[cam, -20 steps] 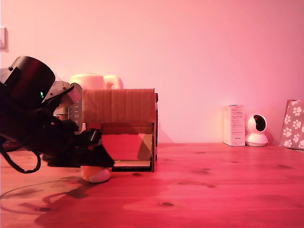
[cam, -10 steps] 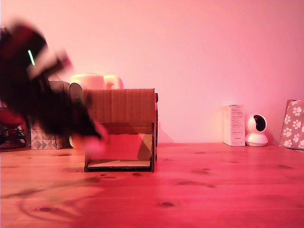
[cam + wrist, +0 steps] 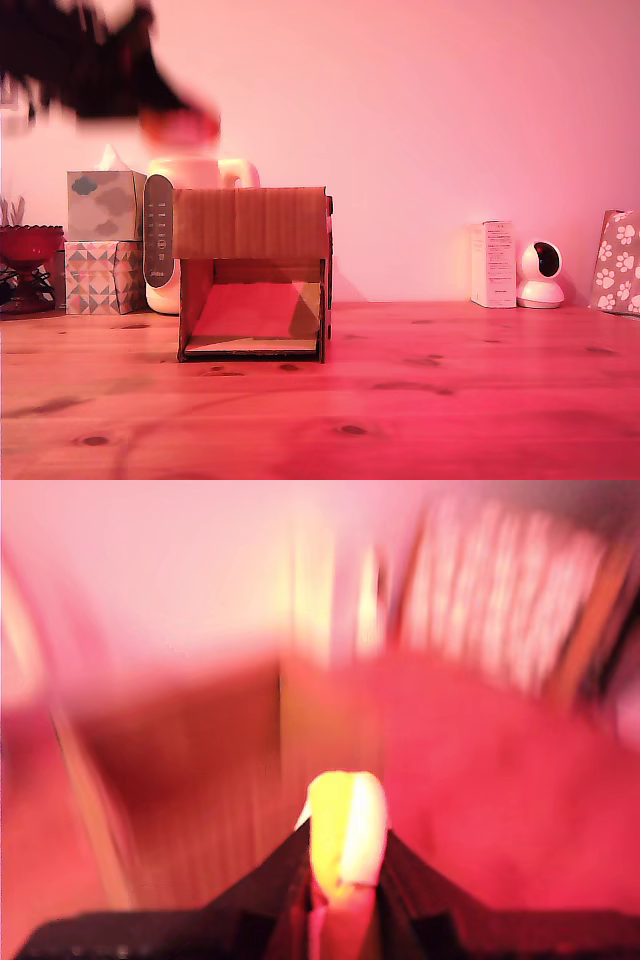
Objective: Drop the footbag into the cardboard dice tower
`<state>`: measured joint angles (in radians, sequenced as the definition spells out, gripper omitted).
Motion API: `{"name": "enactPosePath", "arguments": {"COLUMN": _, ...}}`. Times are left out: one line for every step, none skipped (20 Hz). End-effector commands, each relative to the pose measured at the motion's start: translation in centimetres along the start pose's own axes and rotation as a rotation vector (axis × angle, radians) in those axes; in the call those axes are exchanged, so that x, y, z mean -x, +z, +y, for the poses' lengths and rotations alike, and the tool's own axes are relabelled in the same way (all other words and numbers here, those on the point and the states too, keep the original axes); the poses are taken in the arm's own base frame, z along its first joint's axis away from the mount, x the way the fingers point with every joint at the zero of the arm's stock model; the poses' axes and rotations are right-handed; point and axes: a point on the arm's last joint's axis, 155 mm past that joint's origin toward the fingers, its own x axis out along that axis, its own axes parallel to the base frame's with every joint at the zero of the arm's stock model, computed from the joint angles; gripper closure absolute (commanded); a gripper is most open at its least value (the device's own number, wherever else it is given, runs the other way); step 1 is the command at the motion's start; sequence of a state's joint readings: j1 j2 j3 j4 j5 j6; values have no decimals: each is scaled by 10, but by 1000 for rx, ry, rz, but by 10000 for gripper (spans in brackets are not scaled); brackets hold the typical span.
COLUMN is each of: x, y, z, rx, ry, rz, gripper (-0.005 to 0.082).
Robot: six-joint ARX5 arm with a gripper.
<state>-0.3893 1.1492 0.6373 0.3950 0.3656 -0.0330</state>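
Note:
The footbag point(image 3: 345, 830), cream and yellow, sits squeezed between my gripper's point(image 3: 343, 865) two dark fingers in the wrist view. In the exterior view the arm is a dark blur at the top left, and the footbag point(image 3: 182, 128) shows as a blurred pinkish blob at its tip, above the left end of the cardboard dice tower point(image 3: 252, 272). The tower is a brown corrugated box standing on the wooden table point(image 3: 420, 400), its wide front opening showing a sloped ramp inside. The wrist view is heavily motion-blurred.
Patterned tissue boxes point(image 3: 100, 240), a tall pale device with a dark button strip point(image 3: 160, 240) and a red bowl point(image 3: 28, 245) stand at the exterior view's left. A white box point(image 3: 492, 263), a round white camera point(image 3: 541, 274) and a paw-print bag point(image 3: 618, 262) stand at the right.
The arm has risen from table level beside the tower's front left to above its top, carrying the footbag up with it. The things behind it are uncovered.

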Motion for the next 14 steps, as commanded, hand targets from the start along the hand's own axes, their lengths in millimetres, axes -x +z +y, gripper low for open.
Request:
{"name": "enactPosePath", "arguments": {"x": -1, "y": 13, "z": 0, "rx": -18, "ry": -1, "rz": -54, "gripper": 713}}
{"name": "enactPosePath", "arguments": {"x": -1, "y": 19, "z": 0, "rx": -27, "ry": -2, "rz": -79, "gripper": 713}}
{"name": "enactPosePath", "arguments": {"x": -1, "y": 23, "z": 1, "rx": -33, "ry": 5, "rz": -98, "gripper": 713}}
{"name": "enactPosePath", "arguments": {"x": -1, "y": 28, "z": 3, "rx": -41, "ry": 12, "rz": -119, "gripper": 713}}
{"name": "enactPosePath", "arguments": {"x": -2, "y": 34, "z": 4, "rx": -51, "ry": 17, "rz": -145, "gripper": 713}}
{"name": "enactPosePath", "arguments": {"x": -4, "y": 39, "z": 7, "rx": -57, "ry": 30, "rz": -161, "gripper": 713}}
{"name": "enactPosePath", "arguments": {"x": -7, "y": 43, "z": 9, "rx": -59, "ry": 33, "rz": -167, "gripper": 713}}
{"name": "enactPosePath", "arguments": {"x": -12, "y": 47, "z": 10, "rx": -59, "ry": 32, "rz": -168, "gripper": 713}}
{"name": "enactPosePath", "arguments": {"x": -19, "y": 50, "z": 13, "rx": -57, "ry": 33, "rz": -162, "gripper": 713}}
{"name": "enactPosePath", "arguments": {"x": -26, "y": 52, "z": 15, "rx": -52, "ry": 33, "rz": -145, "gripper": 713}}
{"name": "enactPosePath", "arguments": {"x": -35, "y": 55, "z": 19, "rx": -44, "ry": 34, "rz": -125, "gripper": 713}}
{"name": "enactPosePath", "arguments": {"x": -44, "y": 59, "z": 22, "rx": -37, "ry": 34, "rz": -105, "gripper": 713}}
{"name": "enactPosePath", "arguments": {"x": -55, "y": 56, "z": 26, "rx": -24, "ry": 36, "rz": -62, "gripper": 713}}
{"name": "enactPosePath", "arguments": {"x": -65, "y": 54, "z": 30, "rx": -17, "ry": 38, "rz": -25, "gripper": 713}}
